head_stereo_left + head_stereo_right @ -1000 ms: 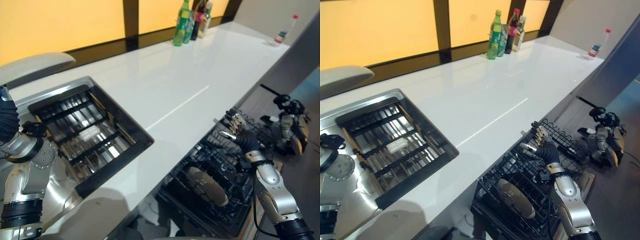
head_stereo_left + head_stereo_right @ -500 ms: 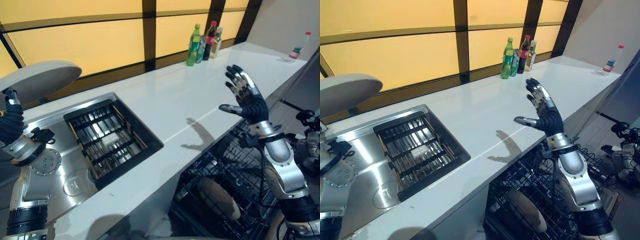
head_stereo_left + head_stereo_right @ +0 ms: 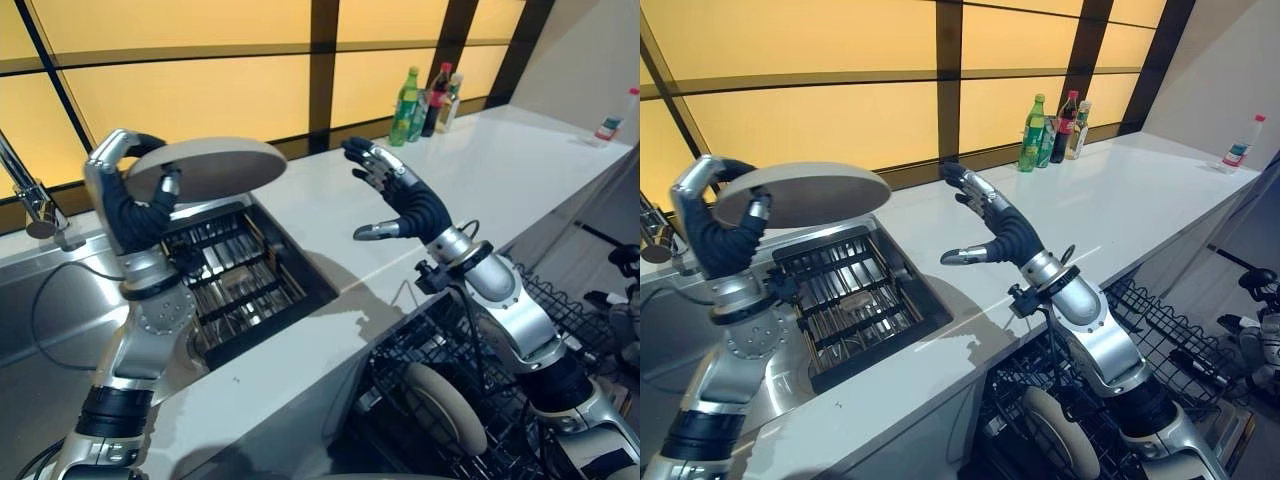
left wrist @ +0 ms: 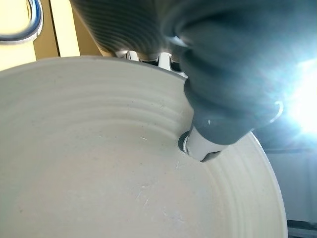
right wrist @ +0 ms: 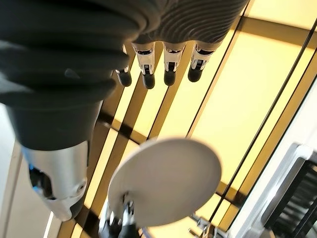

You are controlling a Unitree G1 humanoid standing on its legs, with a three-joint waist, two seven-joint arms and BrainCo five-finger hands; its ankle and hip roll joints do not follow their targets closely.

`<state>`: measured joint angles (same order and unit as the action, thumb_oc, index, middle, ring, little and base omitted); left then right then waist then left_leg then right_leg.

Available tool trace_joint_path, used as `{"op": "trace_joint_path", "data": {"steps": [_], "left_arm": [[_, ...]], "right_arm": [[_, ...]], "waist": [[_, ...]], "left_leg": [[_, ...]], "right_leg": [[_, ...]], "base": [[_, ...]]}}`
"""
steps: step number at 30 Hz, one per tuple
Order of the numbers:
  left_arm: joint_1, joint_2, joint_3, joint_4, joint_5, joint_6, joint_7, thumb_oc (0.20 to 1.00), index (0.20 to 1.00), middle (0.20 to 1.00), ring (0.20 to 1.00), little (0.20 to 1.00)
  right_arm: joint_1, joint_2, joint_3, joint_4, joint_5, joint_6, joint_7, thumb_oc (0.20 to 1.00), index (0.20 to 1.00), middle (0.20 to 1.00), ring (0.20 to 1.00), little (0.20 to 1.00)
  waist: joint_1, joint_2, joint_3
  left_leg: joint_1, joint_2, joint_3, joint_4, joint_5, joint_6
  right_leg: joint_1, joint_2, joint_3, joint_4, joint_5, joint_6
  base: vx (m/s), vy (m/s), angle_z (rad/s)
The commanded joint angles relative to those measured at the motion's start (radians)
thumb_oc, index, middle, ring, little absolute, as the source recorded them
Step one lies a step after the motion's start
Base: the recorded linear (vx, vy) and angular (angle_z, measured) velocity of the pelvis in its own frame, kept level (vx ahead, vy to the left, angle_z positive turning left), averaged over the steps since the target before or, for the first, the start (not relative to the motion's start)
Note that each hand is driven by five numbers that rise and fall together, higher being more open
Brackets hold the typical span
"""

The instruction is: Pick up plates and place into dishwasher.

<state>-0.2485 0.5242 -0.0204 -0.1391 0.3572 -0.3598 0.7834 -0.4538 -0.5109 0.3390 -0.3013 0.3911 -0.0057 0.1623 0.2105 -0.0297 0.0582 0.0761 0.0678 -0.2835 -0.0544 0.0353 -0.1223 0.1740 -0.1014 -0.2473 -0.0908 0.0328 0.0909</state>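
Now the left hand (image 3: 135,215) grips a plate (image 3: 205,167) at the frame's upper left. The right hand (image 3: 400,195), fingers wide, waits mid-frame. Next, probably pass the plate across toward the dishwasher rack (image 3: 470,400).

Plate (image 4: 99,163) in the left wrist view cut off at the frame edges, fingers of the left hand (image 3: 130,205) hidden behind its rim; second plate (image 3: 445,405) half-screened by dishwasher rack (image 3: 540,300) wires.

Left robot hand (image 3: 135,205) raised, fingers curled — right robot hand (image 3: 400,195) lifted, fingers spread
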Motion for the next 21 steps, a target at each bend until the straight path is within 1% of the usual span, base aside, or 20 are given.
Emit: {"op": "trace_joint_path", "data": {"steps": [1,5,9,17,21], "left_arm": [[-0.103,-0.014,-0.055,-0.014,-0.031,-0.043,-0.032,0.2,0.2,0.2,0.2,0.2],[-0.126,-0.041,-0.118,-0.027,-0.026,-0.064,-0.076,0.2,0.2,0.2,0.2,0.2],[-0.139,-0.04,-0.152,-0.051,-0.016,-0.056,-0.1,0.2,0.2,0.2,0.2,0.2],[-0.135,-0.036,-0.163,-0.063,-0.037,-0.063,-0.12,0.2,0.2,0.2,0.2,0.2],[-0.132,-0.043,-0.172,-0.067,-0.025,-0.072,-0.125,0.2,0.2,0.2,0.2,0.2]], "right_arm": [[-0.11,0.029,0.048,-0.053,0.004,-0.007,0.006,1.0,1.0,1.0,1.0,1.0],[-0.152,0.059,0.083,-0.046,-0.014,0.004,-0.01,1.0,1.0,1.0,1.0,1.0],[-0.174,0.069,0.093,-0.04,-0.011,0.015,-0.029,1.0,1.0,1.0,1.0,1.0],[-0.18,0.079,0.088,-0.044,0.002,0.011,-0.047,1.0,1.0,1.0,1.0,1.0],[-0.173,0.086,0.099,-0.037,-0.04,0.002,-0.056,1.0,1.0,1.0,1.0,1.0]], "waist": [[0.009,-0.006,-0.043],[0.017,-0.007,-0.037],[0.02,-0.006,-0.032],[0.027,-0.005,-0.033],[0.034,-0.005,-0.034]], "left_leg": [[-0.007,-0.009,0.019,-0.033,0.039,0.019],[-0.005,-0.01,0.015,-0.033,0.04,0.019],[-0.004,-0.011,0.013,-0.033,0.039,0.02],[-0.009,-0.018,0.01,-0.033,0.039,0.025],[-0.01,-0.022,0.007,-0.033,0.039,0.029]], "right_leg": [[0.014,-0.004,-0.014,0.084,-0.076,-0.007],[0.02,-0.004,-0.02,0.082,-0.074,-0.008],[0.023,-0.007,-0.025,0.08,-0.07,-0.005],[0.019,-0.016,-0.034,0.078,-0.064,0.001],[0.02,-0.02,-0.041,0.079,-0.063,0.003]], "base": [[0.0,0.0,0.0],[0.0,-0.006,0.02],[-0.01,0.0,0.07],[0.0,0.002,0.02],[0.0,0.0,0.0]]}}
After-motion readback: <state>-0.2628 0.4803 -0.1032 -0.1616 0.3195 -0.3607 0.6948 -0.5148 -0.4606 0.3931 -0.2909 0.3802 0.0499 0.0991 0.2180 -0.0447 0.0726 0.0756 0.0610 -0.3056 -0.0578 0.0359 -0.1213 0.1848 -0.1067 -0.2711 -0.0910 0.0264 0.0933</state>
